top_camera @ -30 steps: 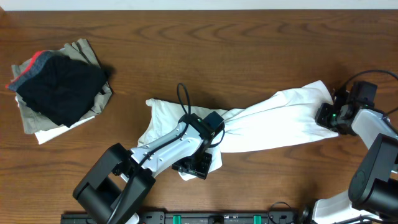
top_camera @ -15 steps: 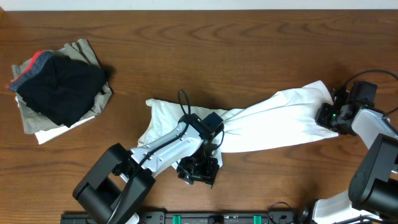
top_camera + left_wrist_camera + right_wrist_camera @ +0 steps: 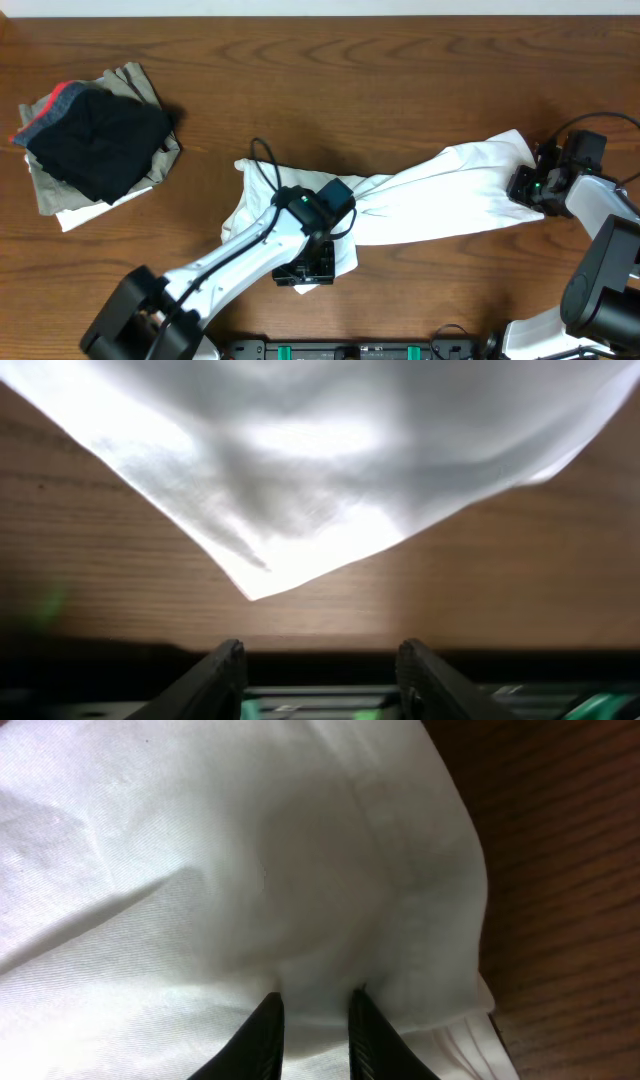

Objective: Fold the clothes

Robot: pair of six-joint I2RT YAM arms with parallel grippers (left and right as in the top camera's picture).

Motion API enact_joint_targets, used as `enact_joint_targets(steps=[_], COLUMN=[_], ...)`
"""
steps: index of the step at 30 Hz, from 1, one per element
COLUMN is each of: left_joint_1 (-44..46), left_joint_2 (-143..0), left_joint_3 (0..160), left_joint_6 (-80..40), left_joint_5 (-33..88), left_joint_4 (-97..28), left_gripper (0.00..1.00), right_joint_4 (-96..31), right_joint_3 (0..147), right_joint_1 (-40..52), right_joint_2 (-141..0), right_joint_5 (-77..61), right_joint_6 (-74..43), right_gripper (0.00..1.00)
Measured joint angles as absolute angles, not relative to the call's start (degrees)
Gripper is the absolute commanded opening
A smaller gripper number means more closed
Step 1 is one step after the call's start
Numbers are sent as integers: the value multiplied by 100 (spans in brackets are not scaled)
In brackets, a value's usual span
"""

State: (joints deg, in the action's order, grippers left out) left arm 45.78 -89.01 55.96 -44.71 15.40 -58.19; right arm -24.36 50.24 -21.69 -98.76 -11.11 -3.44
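**Getting a hold on the white garment (image 3: pixel 440 190) so it can be spread for folding**

The garment lies twisted across the tabletop (image 3: pixel 400 60) from its middle toward the right edge, where the right claw (image 3: pixel 527 186) is slightly open over the cloth's end. The left claw (image 3: pixel 320 650) hangs near the front edge with its fingers parted and nothing between them, and a loose corner of cloth lies just ahead. To do this well, I judge it should move forward until that corner sits deep between the fingers. It should then close and draw away from the right claw to take out the twist. The pile of dark clothes (image 3: pixel 95 140) toward the back-left corner is well apart.
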Motion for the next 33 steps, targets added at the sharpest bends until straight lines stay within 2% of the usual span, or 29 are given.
enact_joint_targets(steps=[8, 15, 27, 33], left_joint_1=[4976, 4884, 4779, 4657], left_joint_2=[-8368, -8073, -8058, -8055], left_joint_3=[4550, 4351, 4259, 4060], left_joint_6=[-5966, -6237, -6626, -6945], left_joint_5=[1413, 1378, 1251, 1199], left_joint_4=[-4901, -4589, -4368, -4296], left_gripper=[55, 60, 60, 68], right_joint_4=[-2436, -2436, -2436, -2436], right_joint_3=[5022, 5022, 5022, 5022], right_joint_1=[-2169, -2169, -2169, -2169], right_joint_2=[-9876, -9876, -9876, -9876], right_joint_5=[-1114, -1116, -1116, -1118], right_joint_6=[-349, -370, -386, -386], right_gripper=[21, 22, 22, 22])
